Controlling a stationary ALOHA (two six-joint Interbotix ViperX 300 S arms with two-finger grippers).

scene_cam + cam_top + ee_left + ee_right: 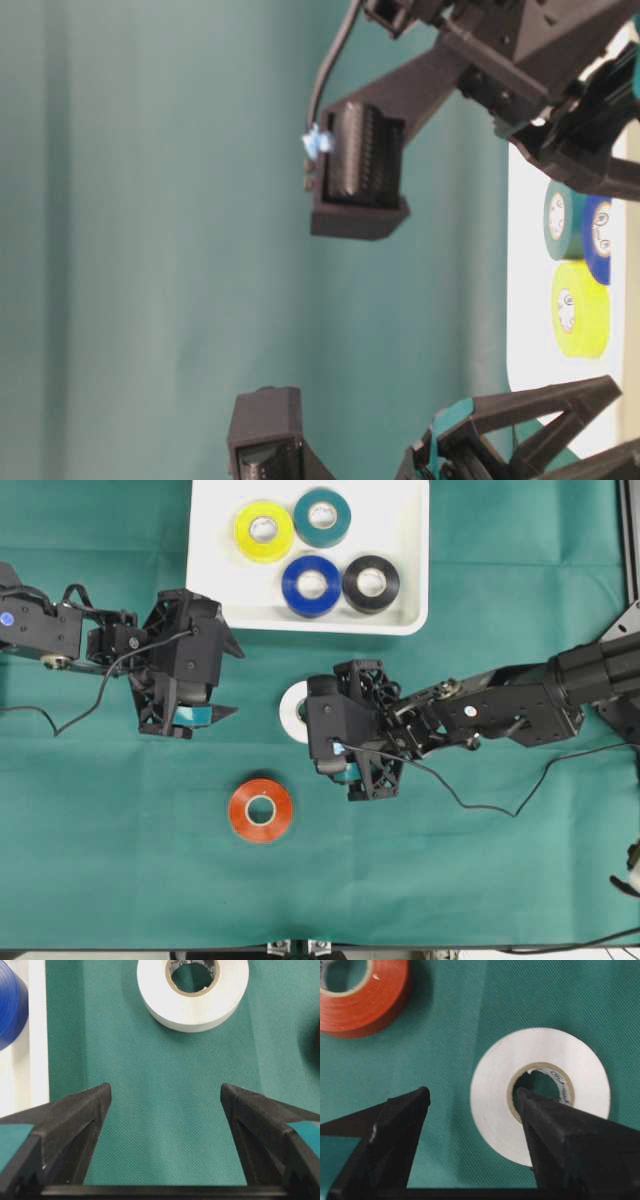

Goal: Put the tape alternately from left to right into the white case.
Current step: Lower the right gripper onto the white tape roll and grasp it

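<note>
The white case lies at the back and holds yellow, teal, blue and black tape rolls. A white roll lies flat on the cloth in front of the case, partly under my right gripper. In the right wrist view the right gripper is open, one tip over the white roll's core hole, the other outside the ring. The orange-red roll lies nearer the front. My left gripper stands open and empty to the left of the white roll.
Green cloth covers the table. The case's rim and the blue roll sit behind the left gripper. The orange-red roll lies close beside the right gripper. A metal frame runs along the right edge.
</note>
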